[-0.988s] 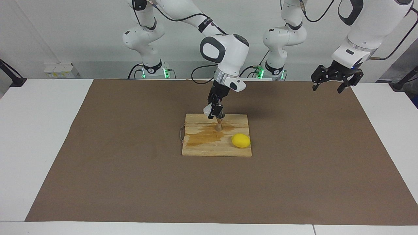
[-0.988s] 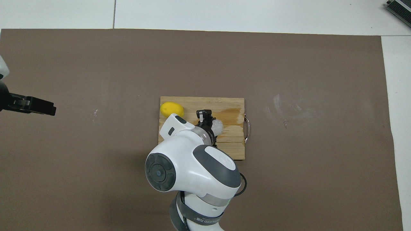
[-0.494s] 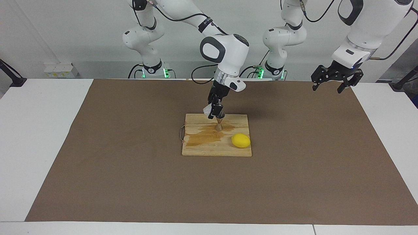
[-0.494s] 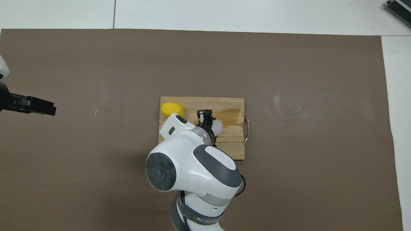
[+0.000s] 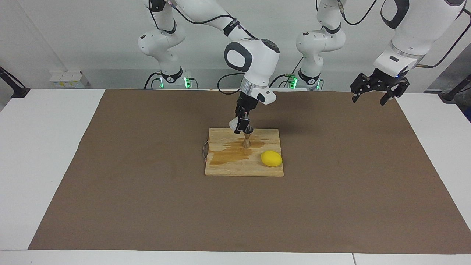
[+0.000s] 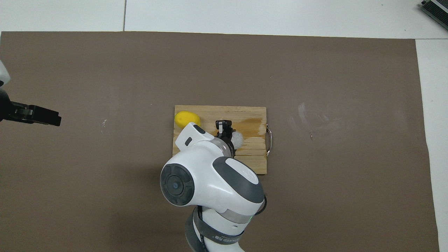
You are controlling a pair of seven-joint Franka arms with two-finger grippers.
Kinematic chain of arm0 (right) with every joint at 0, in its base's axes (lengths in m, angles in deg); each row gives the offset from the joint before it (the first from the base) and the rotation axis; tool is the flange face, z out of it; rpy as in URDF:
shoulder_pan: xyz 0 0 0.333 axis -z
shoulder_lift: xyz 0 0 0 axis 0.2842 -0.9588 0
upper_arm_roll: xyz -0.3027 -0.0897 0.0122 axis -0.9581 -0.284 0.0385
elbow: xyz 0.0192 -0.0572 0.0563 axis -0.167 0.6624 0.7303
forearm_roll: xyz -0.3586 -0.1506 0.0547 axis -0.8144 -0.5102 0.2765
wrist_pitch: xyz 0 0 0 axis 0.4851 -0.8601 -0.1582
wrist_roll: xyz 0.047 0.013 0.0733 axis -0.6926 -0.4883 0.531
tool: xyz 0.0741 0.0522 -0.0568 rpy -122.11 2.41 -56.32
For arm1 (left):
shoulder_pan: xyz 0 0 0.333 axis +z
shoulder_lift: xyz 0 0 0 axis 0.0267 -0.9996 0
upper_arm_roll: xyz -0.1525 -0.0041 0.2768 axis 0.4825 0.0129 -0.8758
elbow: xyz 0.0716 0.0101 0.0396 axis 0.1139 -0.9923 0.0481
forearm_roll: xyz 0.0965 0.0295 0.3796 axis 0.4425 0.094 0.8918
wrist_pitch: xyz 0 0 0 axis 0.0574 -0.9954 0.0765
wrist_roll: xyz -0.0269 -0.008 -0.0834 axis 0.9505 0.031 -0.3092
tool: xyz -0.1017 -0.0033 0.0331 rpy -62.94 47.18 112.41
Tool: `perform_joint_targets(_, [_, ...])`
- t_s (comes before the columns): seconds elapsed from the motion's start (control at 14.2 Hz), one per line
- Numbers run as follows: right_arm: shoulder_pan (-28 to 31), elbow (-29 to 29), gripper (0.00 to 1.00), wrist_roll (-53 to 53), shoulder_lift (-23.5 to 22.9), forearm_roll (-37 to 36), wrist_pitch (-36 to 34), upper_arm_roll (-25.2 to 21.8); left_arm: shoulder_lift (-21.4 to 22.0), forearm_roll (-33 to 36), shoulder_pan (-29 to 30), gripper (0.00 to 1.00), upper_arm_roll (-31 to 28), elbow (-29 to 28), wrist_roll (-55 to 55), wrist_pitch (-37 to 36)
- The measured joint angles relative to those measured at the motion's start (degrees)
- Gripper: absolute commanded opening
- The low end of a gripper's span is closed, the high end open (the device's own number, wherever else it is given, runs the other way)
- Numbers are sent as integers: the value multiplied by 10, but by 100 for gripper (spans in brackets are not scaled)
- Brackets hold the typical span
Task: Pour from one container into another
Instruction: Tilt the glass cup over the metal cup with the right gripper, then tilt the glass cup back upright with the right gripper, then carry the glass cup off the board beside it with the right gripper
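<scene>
A small steel jigger (image 5: 247,140) stands upright on the wooden board (image 5: 235,167). Just above it my right gripper (image 5: 241,127) is shut on the clear glass cup (image 5: 233,124), which hangs tilted over the jigger's mouth. From overhead the glass cup (image 6: 238,138) shows beside the right gripper (image 6: 224,128), and the jigger is hidden under the hand. A dark wet stain spreads on the board around the jigger. My left gripper (image 5: 371,92) hangs open and holds nothing, high over the mat's edge at the left arm's end, where that arm waits.
A yellow lemon (image 5: 271,158) lies on the board, farther from the robots than the jigger. A metal handle (image 6: 268,140) sticks out of the board's end toward the right arm's side. A brown mat (image 5: 147,206) covers the table.
The right arm's wrist has shifted slightly; the cup stays tilted over the jigger. The left arm has not moved.
</scene>
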Motion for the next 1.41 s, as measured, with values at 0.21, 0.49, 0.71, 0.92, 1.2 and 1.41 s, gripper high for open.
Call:
perform_joint_targets(0.21, [11, -1, 40, 0, 4, 15, 0, -1, 0, 0, 0, 100, 0, 0, 1, 0])
perform_joint_targets(0.49, [22, -2, 40, 0, 9, 43, 0, -1, 0, 0, -2, 100, 1, 0, 4, 0])
perform_joint_targets(0.71, [33, -3, 40, 0, 12, 66, 3, -1, -2, 0, -4, 100, 1, 0, 8, 0])
perform_joint_targets(0.92, [51, -3, 40, 0, 19, 83, 19, -1, -4, 0, -5, 100, 1, 0, 9, 0])
perform_joint_targets(1.2, [81, -3, 40, 23, 20, 118, 28, -1, -5, 0, -5, 100, 1, 0, 9, 0])
perform_joint_targets(1.41, [102, 0, 40, 54, 21, 141, 36, -1, -5, 0, -6, 100, 2, 0, 9, 0])
